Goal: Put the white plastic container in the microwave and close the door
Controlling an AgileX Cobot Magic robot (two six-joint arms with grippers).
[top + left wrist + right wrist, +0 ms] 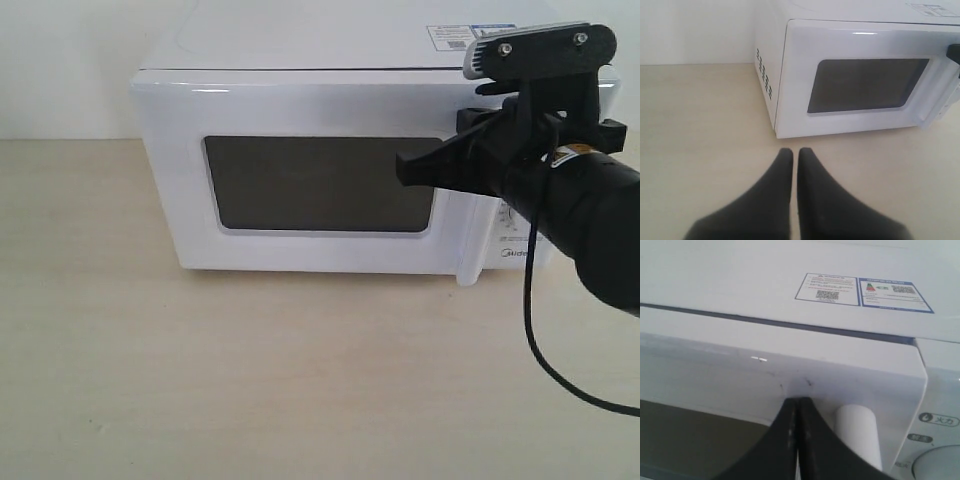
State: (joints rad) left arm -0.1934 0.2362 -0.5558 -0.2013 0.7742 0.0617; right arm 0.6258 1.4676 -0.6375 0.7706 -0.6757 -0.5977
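Left wrist view, nearest item: L gripper (795, 152), claws pressed together w/ only a hairline slit and nothing between them. It is poised above bare counter (700, 130), short of the hinge-side front corner of the microwave (840, 10). Not engaged.

Next back: R gripper (799, 400), claws pressed together, empty. Tips touch the door (300, 105) on its white upper frame, just beside the bar handle (857, 432) and above the dark window (320, 185). Exterior view confirms contact on the handle side, away from the hinge.

Whether door is fully shut or still slightly ajar is unclear. Dark seam along its top edge looks somewhat wider toward the handle side. Latch state cannot be told.

Re the white plastic container: not visible in any view. Window too dark to see through. Judged to be inside, unconfirmed.

Microwave sits toward the counter's far edge, close to the wall (60, 60). Stickers (862, 290) on top, knob (940, 465) beyond the handle.

Assessment: step in hand is the closing push, approx. last stage of the task.

Recs:
- Push straight toward the far edge, no sideways drift.
- Keep tips on the rigid frame nr the handle, not on the window.
- Keep claws together for stiffness.
- Apply force slowly so the unit doesn't skid back on the counter.

Risk: tips slipping off toward the handle or knob panel.
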